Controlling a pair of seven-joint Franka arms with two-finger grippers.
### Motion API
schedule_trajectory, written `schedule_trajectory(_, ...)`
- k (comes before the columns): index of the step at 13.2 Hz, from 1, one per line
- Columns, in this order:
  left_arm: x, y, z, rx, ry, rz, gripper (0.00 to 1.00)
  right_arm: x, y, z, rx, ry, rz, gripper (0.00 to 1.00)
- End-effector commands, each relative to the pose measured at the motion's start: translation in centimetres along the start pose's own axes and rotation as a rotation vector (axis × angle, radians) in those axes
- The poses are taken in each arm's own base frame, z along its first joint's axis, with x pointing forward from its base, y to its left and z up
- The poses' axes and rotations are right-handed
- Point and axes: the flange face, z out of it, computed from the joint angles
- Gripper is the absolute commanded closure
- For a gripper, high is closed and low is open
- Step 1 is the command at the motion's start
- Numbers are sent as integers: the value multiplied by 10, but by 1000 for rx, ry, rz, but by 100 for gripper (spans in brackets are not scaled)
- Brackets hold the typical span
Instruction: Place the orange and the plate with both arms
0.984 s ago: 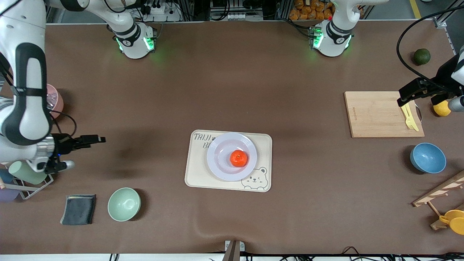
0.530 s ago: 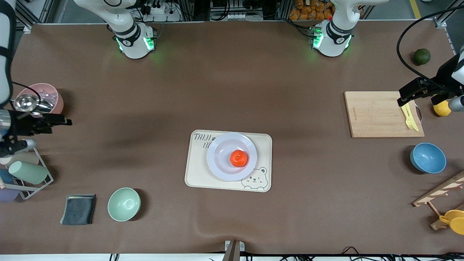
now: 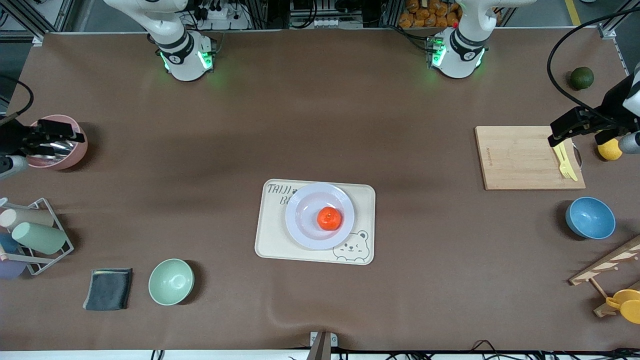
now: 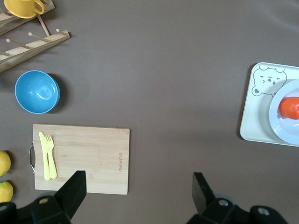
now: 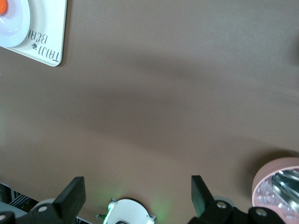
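Over the pink cup (image 3: 64, 142) at the right arm's end of the table, the right gripper (image 3: 55, 136) hangs with its fingers (image 5: 71, 196) spread wide and nothing between them. Over the edge of the wooden cutting board (image 3: 529, 157) at the left arm's end, the left gripper (image 3: 567, 128) hangs the same way, fingers (image 4: 74, 186) wide apart and empty (a yellow fork (image 3: 565, 160) lies on the board just under it). A yellow fruit (image 3: 609, 149) sits beside the board, a dark green fruit (image 3: 582, 78) farther from the front camera, and a blue bowl (image 3: 590, 217) nearer to it.

Both grippers are well apart from the middle of the table. There the orange (image 3: 329, 218) sits on the white plate (image 3: 305, 202), a little off the plate's centre toward the bear drawing. The plate rests on the cream bear-print tray (image 3: 270, 235). Nearer the front camera, toward the right arm's end, stand a pale green bowl (image 3: 171, 281) and a dark folded cloth (image 3: 108, 289) beside it.
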Motion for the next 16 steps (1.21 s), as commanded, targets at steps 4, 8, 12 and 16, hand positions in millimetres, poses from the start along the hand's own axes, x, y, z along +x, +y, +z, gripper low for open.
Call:
schedule_trajectory(4, -3, 0, -3, 15, 0, 20, 0, -45, -51, -36, -96, 63, 24, 0)
schedule_trajectory(8, -3, 0, -2, 16, -2, 20, 0, -51, -78, -50, -165, 99, 56, 0)
schedule_trajectory(12, -3, -1, -4, 28, -2, 20, 0, -44, -75, -60, -204, 150, 42, 0)
schedule_trajectory(16, -4, 3, -4, 35, -6, 28, 0, -32, -56, -50, -200, 137, 69, 0)
